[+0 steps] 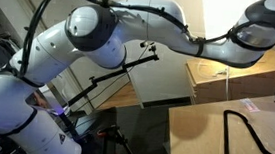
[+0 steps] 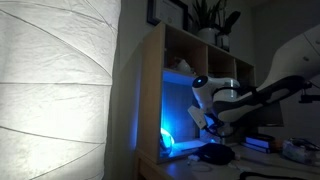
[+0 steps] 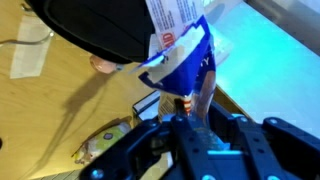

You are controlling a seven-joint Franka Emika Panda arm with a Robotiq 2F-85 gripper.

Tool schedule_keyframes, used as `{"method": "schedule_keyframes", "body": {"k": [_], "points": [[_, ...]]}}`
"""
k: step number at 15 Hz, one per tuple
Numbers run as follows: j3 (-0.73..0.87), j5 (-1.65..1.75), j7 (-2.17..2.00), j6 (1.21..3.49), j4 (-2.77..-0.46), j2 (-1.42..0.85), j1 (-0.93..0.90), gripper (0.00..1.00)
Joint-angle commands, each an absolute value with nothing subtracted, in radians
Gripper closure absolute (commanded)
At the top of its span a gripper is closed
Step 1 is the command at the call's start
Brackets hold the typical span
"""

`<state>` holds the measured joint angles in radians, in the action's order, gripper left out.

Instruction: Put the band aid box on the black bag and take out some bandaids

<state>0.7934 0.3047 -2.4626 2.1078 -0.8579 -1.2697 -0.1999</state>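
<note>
In the wrist view the band aid box (image 3: 186, 55), blue with a red band and a white face, sticks out from my gripper (image 3: 186, 102), which is shut on its near end. The box hangs over the edge of the black bag (image 3: 100, 25), which lies on the wooden table at the top. In an exterior view my gripper (image 2: 210, 126) is low in front of the wooden shelf, just above a dark shape that seems to be the bag (image 2: 212, 155). The box itself is too small to make out there.
A yellowish wrapper (image 3: 102, 146) and a white paper slip (image 3: 30, 60) lie on the wooden table (image 3: 60, 110). A big glowing lamp shade (image 2: 55, 90) fills one side, next to a wooden shelf (image 2: 150, 90). Wooden boxes (image 1: 228, 80) and a black cable (image 1: 235, 131) sit near the arm.
</note>
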Motion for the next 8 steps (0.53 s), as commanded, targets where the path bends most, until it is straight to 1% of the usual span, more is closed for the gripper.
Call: {"method": "schedule_keyframes", "body": {"k": [1,3,4,5,6,7,8], "points": [[0.905,0.403,-2.594,2.127,-0.906,-1.306,-0.26,0.93],[0.936,0.437,-2.644,2.124,-0.924,-1.321,-0.276,0.93],[0.956,0.456,-2.674,2.125,-0.936,-1.329,-0.289,0.9],[1.048,0.354,-2.607,2.126,-0.891,-1.385,-0.299,0.75],[1.087,0.319,-2.609,2.115,-0.89,-1.402,-0.308,0.84],[1.111,0.285,-2.604,2.115,-0.902,-1.406,-0.316,0.79],[1.135,0.263,-2.602,2.12,-0.915,-1.417,-0.328,0.59]]}}
